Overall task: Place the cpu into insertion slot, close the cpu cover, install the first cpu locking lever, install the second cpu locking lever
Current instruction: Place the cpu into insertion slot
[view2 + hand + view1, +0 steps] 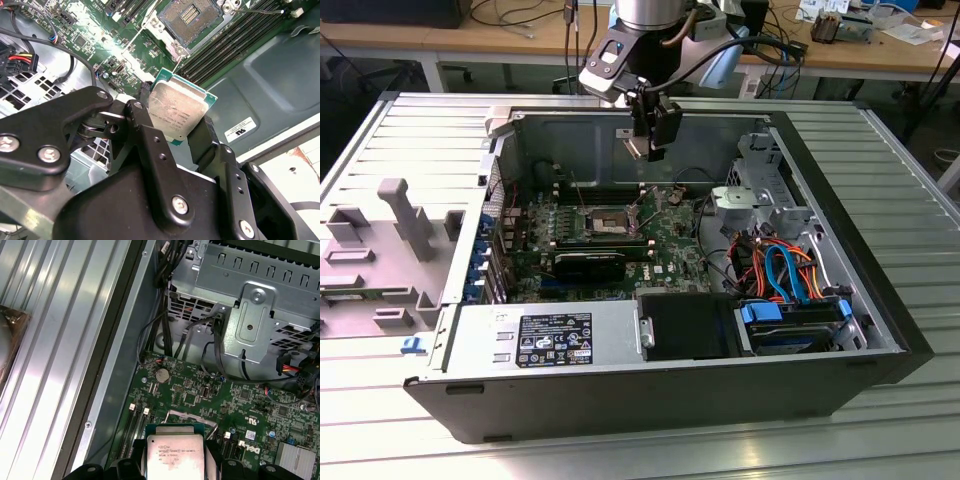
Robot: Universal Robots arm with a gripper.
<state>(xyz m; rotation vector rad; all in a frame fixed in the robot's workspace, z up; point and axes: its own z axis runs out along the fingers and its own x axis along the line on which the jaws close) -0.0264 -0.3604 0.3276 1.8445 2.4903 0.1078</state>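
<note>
One bare insertion slot (610,221) on green board (670,250), toward exterior view's left of claw (650,140). Claw hangs above case (620,400), clamped on cpu (177,112) by opposite edges, well clear of slot. We judge risks: offset or tilted descent bending slot contacts; wrong corner orientation; grip slip dropping cpu.

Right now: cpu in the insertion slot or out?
Out. The pincer holds the cpu above the board, apart from the insertion slot, whose gold-tinted centre shows bare.

Materials and finish
Cpu (176,112) lid: dull, scuffed silver metal. Board (95,35): glossy green. Case (570,140): matt grey sheet metal.
</note>
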